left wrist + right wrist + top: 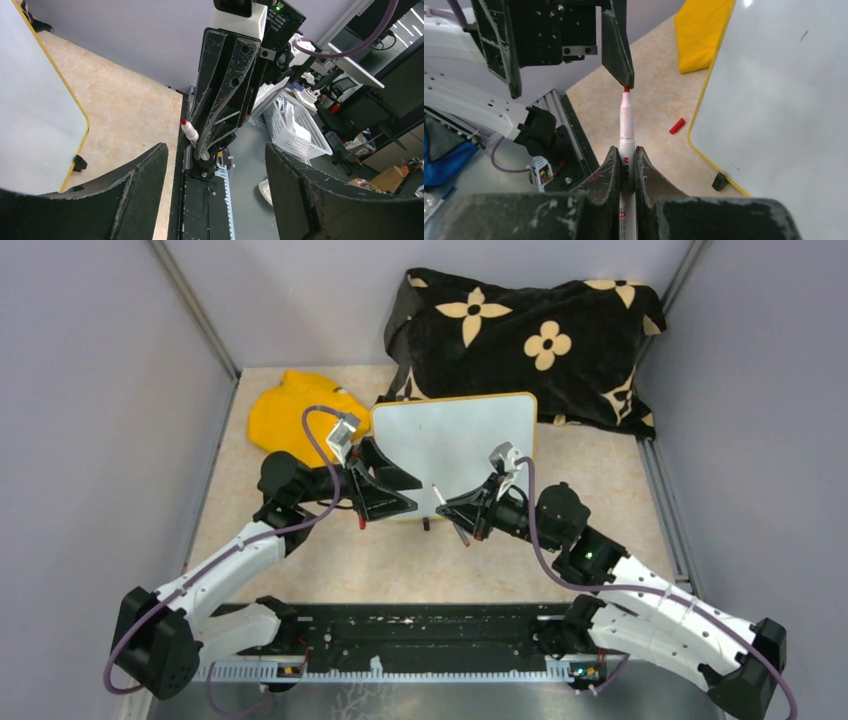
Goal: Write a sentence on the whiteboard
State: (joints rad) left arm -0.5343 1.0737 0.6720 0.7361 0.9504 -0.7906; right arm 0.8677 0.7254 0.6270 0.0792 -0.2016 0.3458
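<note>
The whiteboard stands propped up on the table in front of both arms, white with a yellow rim. No red sentence shows on it in any view; it also shows in the right wrist view and the left wrist view. My right gripper is shut on a white marker with its red tip bare, held over the board's near edge. My left gripper is open and empty, with one fingertip just above the marker's tip. The red cap lies on the table by the board's near-left corner.
A yellow cloth lies at the back left beside the board. A black flower-patterned cushion fills the back right behind the board. Grey walls close in both sides. A white basket stands beyond the table's near edge.
</note>
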